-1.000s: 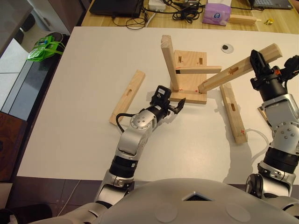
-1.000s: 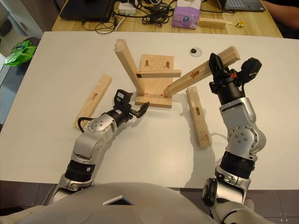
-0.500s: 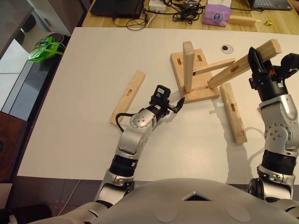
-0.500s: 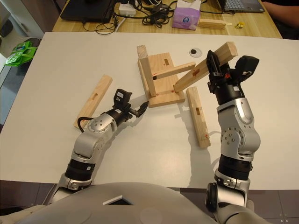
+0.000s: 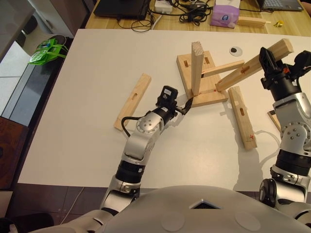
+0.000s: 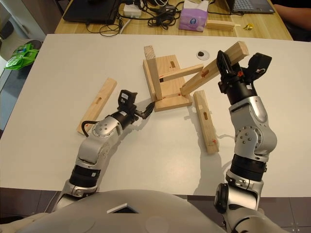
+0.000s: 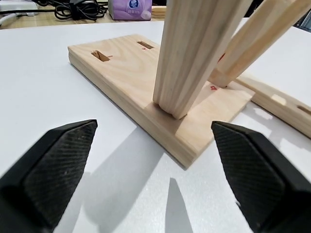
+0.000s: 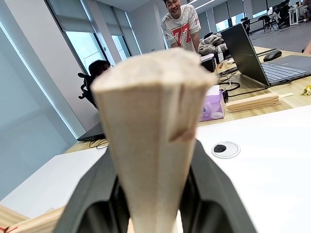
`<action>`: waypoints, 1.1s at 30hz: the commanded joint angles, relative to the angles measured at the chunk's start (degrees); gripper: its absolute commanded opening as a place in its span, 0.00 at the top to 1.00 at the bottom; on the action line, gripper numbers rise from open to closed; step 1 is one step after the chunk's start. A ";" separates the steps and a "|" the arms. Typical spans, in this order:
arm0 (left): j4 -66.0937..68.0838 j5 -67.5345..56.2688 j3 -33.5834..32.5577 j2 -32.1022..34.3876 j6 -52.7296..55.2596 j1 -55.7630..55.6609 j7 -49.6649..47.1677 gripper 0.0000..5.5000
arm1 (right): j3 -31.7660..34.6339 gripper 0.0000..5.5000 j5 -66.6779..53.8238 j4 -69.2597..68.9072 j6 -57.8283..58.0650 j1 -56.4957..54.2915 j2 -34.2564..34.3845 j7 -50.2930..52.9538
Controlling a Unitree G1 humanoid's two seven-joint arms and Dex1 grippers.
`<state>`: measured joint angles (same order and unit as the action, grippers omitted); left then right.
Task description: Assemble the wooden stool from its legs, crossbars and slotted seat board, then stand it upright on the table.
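Observation:
The slotted seat board [image 5: 208, 95] lies flat on the white table. One leg [image 5: 196, 68] stands upright in it. A second leg [image 5: 243, 73] leans out of the board to the right, not joined to the crossbar that juts from the first. My right gripper [image 5: 272, 65] is shut on the upper end of the leaning leg [image 8: 155, 160]. My left gripper [image 5: 187, 104] is open, low over the table at the board's near left corner [image 7: 194, 145], with the upright leg [image 7: 194, 53] straight ahead. Two loose legs lie flat, one at the left [image 5: 132, 101] and one at the right [image 5: 242, 116].
A black round cap [image 5: 236, 49] is set in the table behind the board. On the wooden desk beyond sit a tissue box [image 5: 226, 13], cables and a spare wooden piece [image 5: 252, 21]. A green object [image 5: 46, 50] lies off the table's left edge.
The board with its legs swung round and shifted right as my right gripper moved the leaning leg. My left gripper has hardly moved and is at the board's near corner.

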<state>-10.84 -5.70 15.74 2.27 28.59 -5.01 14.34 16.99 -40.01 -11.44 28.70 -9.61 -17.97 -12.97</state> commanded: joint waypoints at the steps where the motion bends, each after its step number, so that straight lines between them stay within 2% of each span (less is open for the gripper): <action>1: -6.25 0.00 -2.45 1.21 0.76 -6.35 0.22 0.21 | -1.07 0.81 1.05 1.01 1.95 -0.22 0.28 0.29; 9: -9.56 -2.66 -2.35 6.82 3.38 -8.74 7.41 0.21 | -1.89 0.81 1.85 1.15 1.22 -0.61 0.93 -0.16; 15: -9.42 -5.13 -5.86 4.87 4.52 -10.67 5.44 0.21 | -2.32 0.81 2.35 0.84 0.82 0.22 0.84 -0.71; 22: -6.88 -6.50 -3.59 3.02 4.09 -12.89 7.20 0.21 | -4.12 0.81 4.71 0.60 -0.76 0.37 0.55 -2.08; 33: -3.45 -7.55 -6.10 1.72 3.34 -16.65 5.77 0.21 | -5.34 0.81 6.49 -0.67 -1.92 1.81 2.02 -2.51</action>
<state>-14.58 -13.02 9.77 3.98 31.96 -20.90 20.08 12.50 -34.10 -12.74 25.02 -9.42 -16.51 -15.57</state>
